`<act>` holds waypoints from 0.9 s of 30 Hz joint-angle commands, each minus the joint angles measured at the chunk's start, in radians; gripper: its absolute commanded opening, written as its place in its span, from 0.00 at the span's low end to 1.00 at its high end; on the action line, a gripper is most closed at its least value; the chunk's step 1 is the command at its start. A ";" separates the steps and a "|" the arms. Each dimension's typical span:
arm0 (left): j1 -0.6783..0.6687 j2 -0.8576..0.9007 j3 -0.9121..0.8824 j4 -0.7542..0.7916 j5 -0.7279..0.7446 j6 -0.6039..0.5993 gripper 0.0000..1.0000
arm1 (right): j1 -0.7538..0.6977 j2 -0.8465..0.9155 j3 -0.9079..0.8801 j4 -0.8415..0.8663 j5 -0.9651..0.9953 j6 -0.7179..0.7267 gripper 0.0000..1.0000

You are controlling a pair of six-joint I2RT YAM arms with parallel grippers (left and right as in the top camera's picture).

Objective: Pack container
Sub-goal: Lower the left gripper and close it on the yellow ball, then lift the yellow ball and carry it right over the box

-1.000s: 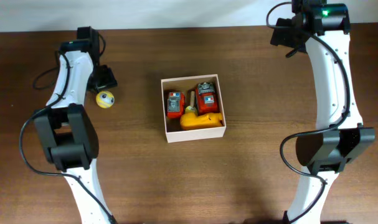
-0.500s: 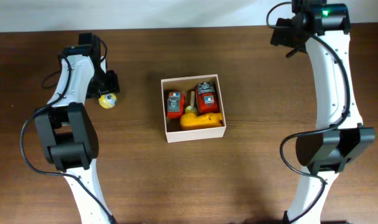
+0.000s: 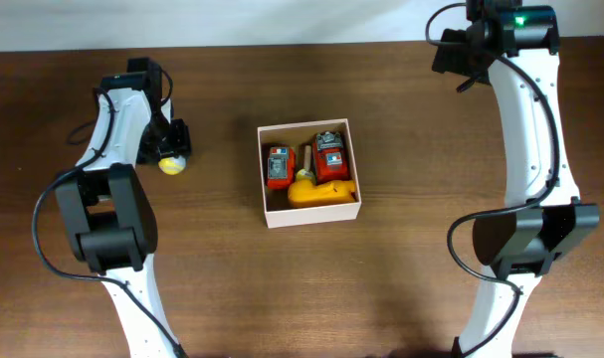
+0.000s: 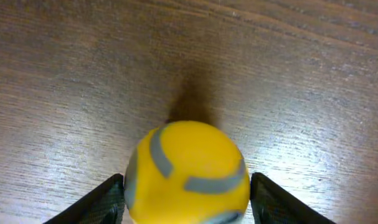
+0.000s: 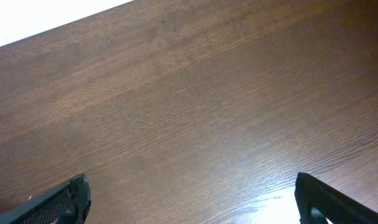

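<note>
The container [image 3: 311,216] is a white-walled square box at the table's middle, holding two red toys [image 3: 279,166] [image 3: 329,156] and a yellow toy [image 3: 321,192]. A yellow ball with grey stripes [image 3: 172,164] rests on the wood left of the container. My left gripper [image 3: 173,147] is down over it. In the left wrist view the ball [image 4: 185,168] sits between the two fingers [image 4: 187,193], which are not yet closed on it. My right gripper [image 3: 459,55] is open and empty at the far right, above bare wood [image 5: 192,199].
The brown wooden table [image 3: 401,278] has a white strip along its far edge [image 3: 282,20]. Both arm bases stand at the near side, left [image 3: 107,219] and right [image 3: 525,234].
My left gripper has moved from above and beside the yellow ball down onto it, and its fingers are now on either side of the ball, not yet closed on it. The right arm has not moved.
</note>
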 commanded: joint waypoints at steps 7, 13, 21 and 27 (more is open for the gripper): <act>0.001 0.002 -0.009 -0.002 0.015 0.017 0.62 | -0.007 -0.003 -0.005 0.001 0.012 -0.007 0.99; 0.001 0.003 -0.023 0.011 0.015 0.016 0.46 | -0.007 -0.003 -0.005 0.001 0.012 -0.007 0.99; 0.001 0.004 -0.023 0.011 0.014 0.016 0.33 | -0.007 -0.003 -0.005 0.001 0.012 -0.007 0.99; 0.001 0.004 -0.009 0.000 0.015 0.016 0.33 | -0.007 -0.003 -0.005 0.001 0.012 -0.007 0.99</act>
